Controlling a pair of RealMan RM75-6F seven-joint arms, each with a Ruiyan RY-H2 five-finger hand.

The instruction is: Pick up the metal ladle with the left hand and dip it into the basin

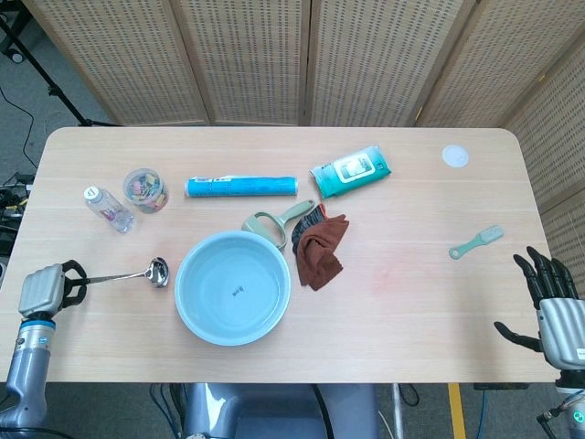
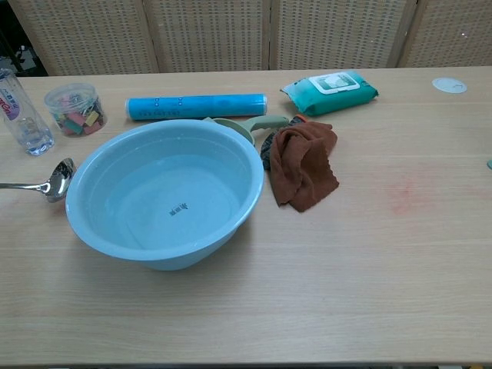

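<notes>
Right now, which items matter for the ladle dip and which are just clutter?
Job: metal ladle, held by the left hand; basin.
Clutter: brown cloth, wipes pack, blue roll, water bottle, clip jar, small brush.

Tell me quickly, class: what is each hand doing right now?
Left hand: closed on the metal ladle handle, its bowl outside the basin.
Right hand: open, fingers spread, holding nothing.
</notes>
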